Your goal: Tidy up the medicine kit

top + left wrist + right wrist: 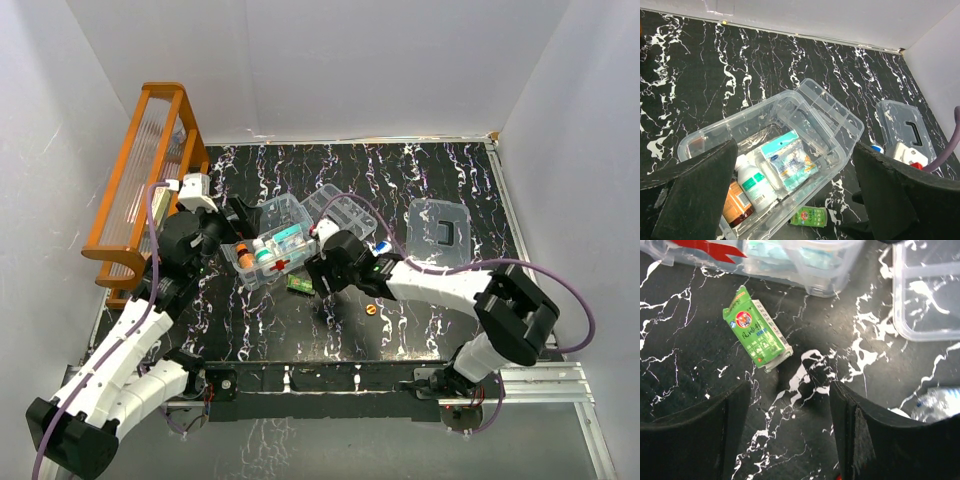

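Note:
The clear medicine kit box [268,252] with a red cross mark sits left of centre; it holds a white bottle [756,185], an orange-brown bottle [735,202] and a teal packet [790,160]. The clear divided tray [345,213] lies just to the right of it. The clear lid with a dark handle [440,232] lies to the right. A small green box [756,333] lies on the table in front of the kit box. My left gripper [795,150] is open above the kit box. My right gripper [790,387] is open and empty, just short of the green box.
An orange slatted rack [140,170] stands along the left wall. A blue-capped item [383,245] lies between the tray and the lid. A small orange object [371,309] lies on the black marbled table near my right arm. White walls close in the back and sides.

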Motion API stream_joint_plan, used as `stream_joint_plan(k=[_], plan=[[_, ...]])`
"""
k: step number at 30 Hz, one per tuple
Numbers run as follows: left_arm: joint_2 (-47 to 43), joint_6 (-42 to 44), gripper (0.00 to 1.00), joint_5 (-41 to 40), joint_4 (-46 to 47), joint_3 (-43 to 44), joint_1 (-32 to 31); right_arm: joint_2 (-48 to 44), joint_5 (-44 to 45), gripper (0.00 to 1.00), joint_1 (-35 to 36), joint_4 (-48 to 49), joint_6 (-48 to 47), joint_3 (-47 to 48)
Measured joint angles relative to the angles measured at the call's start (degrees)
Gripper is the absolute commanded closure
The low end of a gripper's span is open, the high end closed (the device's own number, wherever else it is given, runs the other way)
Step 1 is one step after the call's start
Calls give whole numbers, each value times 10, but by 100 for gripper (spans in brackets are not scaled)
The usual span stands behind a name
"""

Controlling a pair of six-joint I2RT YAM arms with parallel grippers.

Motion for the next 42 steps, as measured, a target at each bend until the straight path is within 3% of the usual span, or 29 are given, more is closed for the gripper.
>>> stream_joint_plan(k=[10, 17, 25, 30, 33, 42], plan=[[3, 0, 1, -3, -6, 0, 0, 81, -34, 23, 15, 50, -111, 13], [2, 4, 1, -5, -11, 0, 0, 120, -66, 24, 39, 48, -153, 39], [2, 9, 1, -5, -11, 0, 0, 183, -62, 41, 41, 51, -179, 95], [2, 13, 1, -5, -11, 1, 0, 195, -66, 61, 41, 49, -195, 112], [2, 14, 1, -5, -12, 1, 0, 195, -70, 68, 41, 46, -203, 112], [2, 12, 1, -3, -12, 1, 0, 167, -61, 69, 41, 46, -184, 84]])
